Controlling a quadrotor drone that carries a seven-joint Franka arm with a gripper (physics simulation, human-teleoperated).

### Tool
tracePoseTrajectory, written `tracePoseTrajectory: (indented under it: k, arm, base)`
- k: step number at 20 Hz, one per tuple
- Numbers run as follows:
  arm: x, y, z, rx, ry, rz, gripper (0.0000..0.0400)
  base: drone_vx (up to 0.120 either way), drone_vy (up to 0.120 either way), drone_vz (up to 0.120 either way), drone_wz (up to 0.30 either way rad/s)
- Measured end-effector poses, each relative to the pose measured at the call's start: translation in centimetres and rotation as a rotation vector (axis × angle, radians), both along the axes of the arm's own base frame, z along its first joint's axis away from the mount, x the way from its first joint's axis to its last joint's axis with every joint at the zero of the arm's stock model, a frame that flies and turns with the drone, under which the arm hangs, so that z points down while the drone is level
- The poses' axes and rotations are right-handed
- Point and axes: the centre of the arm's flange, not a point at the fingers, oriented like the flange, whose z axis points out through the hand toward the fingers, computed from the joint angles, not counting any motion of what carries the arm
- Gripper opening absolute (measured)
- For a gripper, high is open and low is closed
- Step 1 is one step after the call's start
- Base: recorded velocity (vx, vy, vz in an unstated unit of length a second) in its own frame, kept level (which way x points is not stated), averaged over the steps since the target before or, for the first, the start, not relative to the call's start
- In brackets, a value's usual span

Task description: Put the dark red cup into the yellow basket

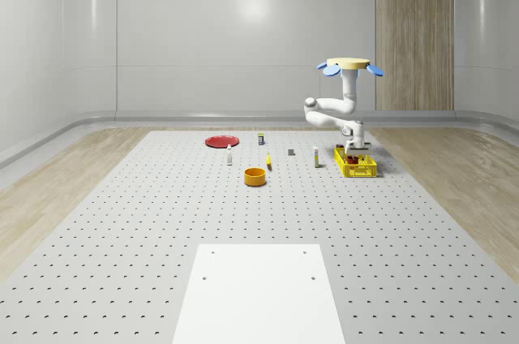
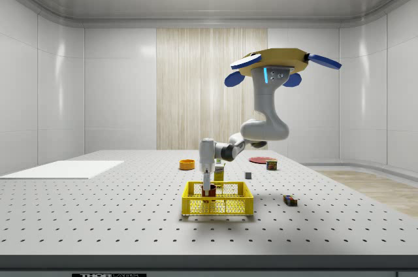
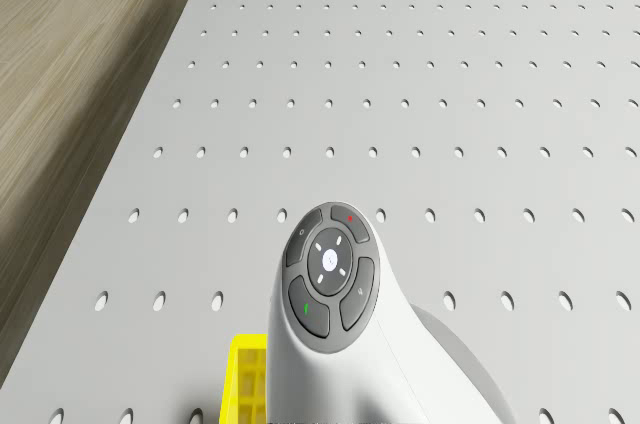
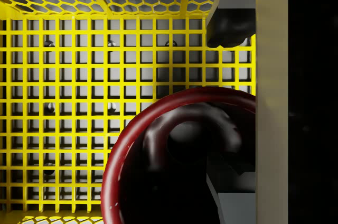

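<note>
whole-scene: drone [image 1: 352, 65] hovers above the yellow basket [image 1: 355, 163], arm folded so the gripper [image 1: 354, 148] drops straight into it. orange bowl [image 1: 255, 176], red plate [image 1: 220, 141] and small bottles sit well apart toward that view's left, nothing blocking.

side: dark red cup [image 2: 209, 190] is inside the basket [image 2: 217, 199], low between the walls, gripper [image 2: 207, 180] right on top of it. small dark block [image 2: 290, 200] lies outside on the table, no issue.

drone: arm housing [image 3: 335, 294] over the perforated table [image 3: 400, 94], basket corner [image 3: 248, 379] just below.

wrist: cup rim [image 4: 158, 129] over the basket mesh floor [image 4: 79, 76], fingers either side of its wall with gaps. looks open around the rim, so the cup is already released.
</note>
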Motion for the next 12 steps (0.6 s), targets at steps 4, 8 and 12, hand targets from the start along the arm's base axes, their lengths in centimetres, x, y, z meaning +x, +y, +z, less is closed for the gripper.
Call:
tracePoseTrajectory:
  k: [4,8,12]
  arm:
    - [0.0,0.0,-1.2,0.0,0.0,0.0,0.0371]
    - [0.0,0.0,-2.1,0.0,0.0,0.0,0.0389]
    - [0.0,0.0,-2.5,0.0,0.0,0.0,0.0395]
  base:
    - [0.0,0.0,0.0,0.0]
    - [0.0,0.0,0.0,0.0]
    - [0.0,0.0,0.0,0.0]
